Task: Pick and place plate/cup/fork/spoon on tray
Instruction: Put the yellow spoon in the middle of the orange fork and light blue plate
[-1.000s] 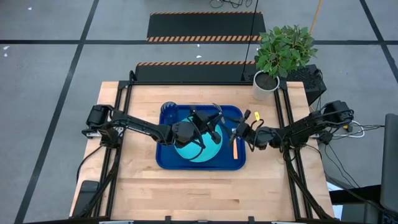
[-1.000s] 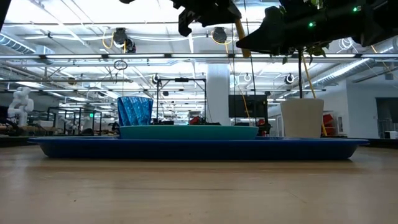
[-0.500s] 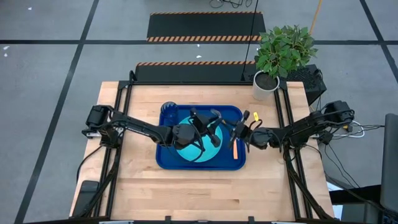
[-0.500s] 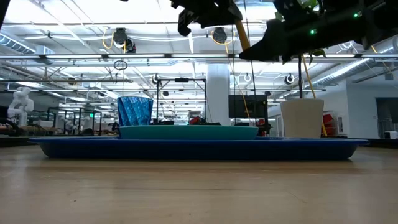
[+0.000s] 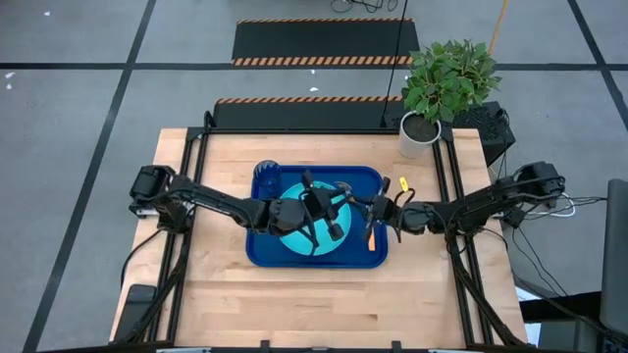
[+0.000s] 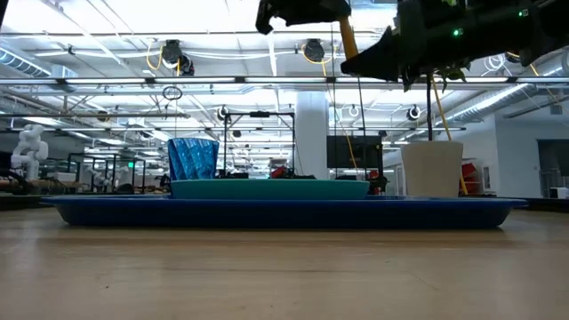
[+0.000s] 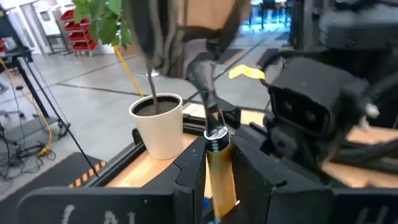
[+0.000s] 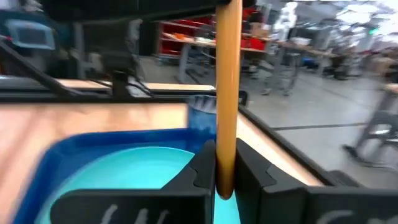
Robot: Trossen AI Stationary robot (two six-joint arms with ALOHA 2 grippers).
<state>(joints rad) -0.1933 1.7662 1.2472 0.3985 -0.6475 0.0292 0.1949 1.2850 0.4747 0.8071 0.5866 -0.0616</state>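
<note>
A small orange-handled utensil hangs in the air above the dark blue tray, metal end up; fork or spoon, I cannot tell. My left gripper and my right gripper are both shut on its handle, the left higher up than the right. The light cyan plate lies flat in the tray. The blue cup stands in the tray's far left corner. A second orange handle lies in the right part of the tray. My left gripper has the orange handle between its two fingers, just below the metal collar. The fingers lie across the handle. The metal neck rises above them, and the utensil stays clear of the tray. My right gripper pinches the rounded free end of the handle between its two fingers, coming from the table's right. The fingers lie across the handle, which stands up from them toward my left gripper. The utensil is clear of the plate below.
A white pot with a green plant stands at the table's far right corner. Bare wood lies on the near side of the tray and to its left.
My right gripper has shut on the lower end of the orange handle. My left gripper has moved a little sideways with the handle still between its fingers. The utensil has stayed in the air over the tray.
</note>
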